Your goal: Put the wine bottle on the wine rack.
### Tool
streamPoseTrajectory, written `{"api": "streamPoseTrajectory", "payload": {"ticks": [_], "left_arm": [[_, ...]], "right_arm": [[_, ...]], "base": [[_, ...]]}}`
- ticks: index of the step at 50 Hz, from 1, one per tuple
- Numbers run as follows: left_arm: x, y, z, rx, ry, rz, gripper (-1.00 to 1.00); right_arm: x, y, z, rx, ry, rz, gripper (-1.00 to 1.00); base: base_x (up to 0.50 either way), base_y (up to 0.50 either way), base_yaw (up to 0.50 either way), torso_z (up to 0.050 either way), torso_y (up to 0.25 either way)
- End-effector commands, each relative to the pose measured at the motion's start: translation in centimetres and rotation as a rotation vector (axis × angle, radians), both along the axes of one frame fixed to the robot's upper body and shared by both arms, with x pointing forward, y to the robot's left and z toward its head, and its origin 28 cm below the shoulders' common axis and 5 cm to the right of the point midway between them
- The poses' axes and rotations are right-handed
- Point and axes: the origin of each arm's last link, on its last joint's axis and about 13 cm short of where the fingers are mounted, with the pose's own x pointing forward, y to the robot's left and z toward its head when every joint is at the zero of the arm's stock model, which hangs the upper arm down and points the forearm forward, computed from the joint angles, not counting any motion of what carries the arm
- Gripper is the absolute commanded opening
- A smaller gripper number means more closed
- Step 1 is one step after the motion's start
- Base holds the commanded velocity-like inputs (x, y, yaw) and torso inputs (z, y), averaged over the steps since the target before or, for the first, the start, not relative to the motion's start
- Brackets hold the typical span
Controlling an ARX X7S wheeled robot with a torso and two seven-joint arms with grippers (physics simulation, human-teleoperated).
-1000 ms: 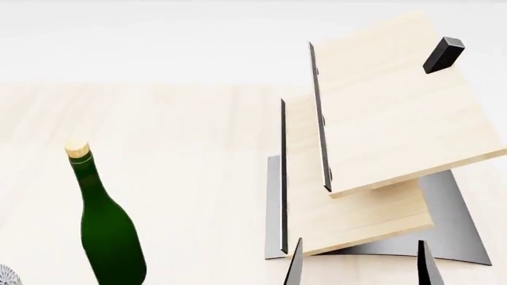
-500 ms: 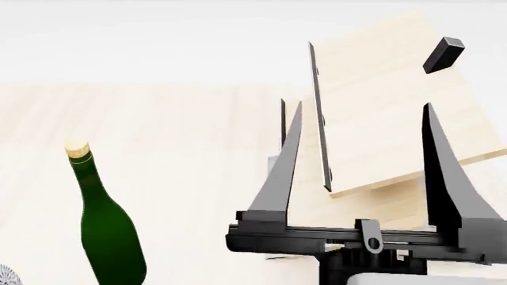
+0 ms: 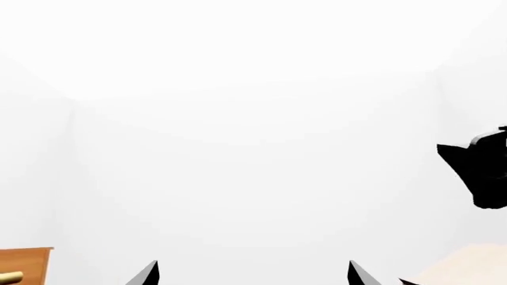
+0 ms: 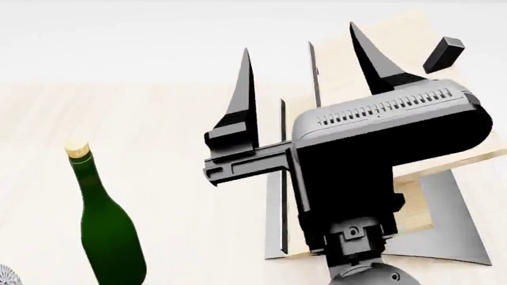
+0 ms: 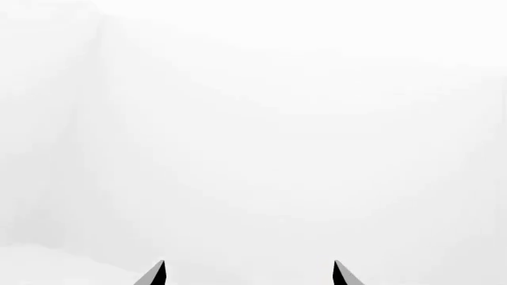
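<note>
Item: wine bottle [image 4: 111, 237], upright on the table [image 4: 158, 148] at eight o'clock in my head view, ungrasped; wine rack [image 4: 452, 202] at three o'clock, empty. I held the right gripper [image 4: 305, 59] raised before the rack, jaws spread, holding nothing; left gripper [image 3: 252, 274] likewise parted. All steps remained outstanding.

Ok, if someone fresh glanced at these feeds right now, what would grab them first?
Most likely the right gripper, raised high in the middle of the head view with its jaws wide open and nothing between them, covering much of the wine rack. Next, the wine bottle, upright and untouched at lower left on the table. Both wrist views show mostly blank white.
</note>
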Motion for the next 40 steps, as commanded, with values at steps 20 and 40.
{"api": "streamPoseTrajectory", "payload": {"ticks": [20,40], "left_arm": [[0.2,0.0,0.3,0.001,-0.006,0.006,1.0],[0.1,0.0,0.4,-0.001,-0.007,0.003,1.0]], "right_arm": [[3.1,-0.7,3.1,-0.135,0.616,0.621,1.0],[2.8,0.4,4.3,-0.087,0.788,0.848,1.0]], "base": [[0.0,0.0,0.0,0.0,0.0],[0.0,0.0,0.0,0.0,0.0]]}}
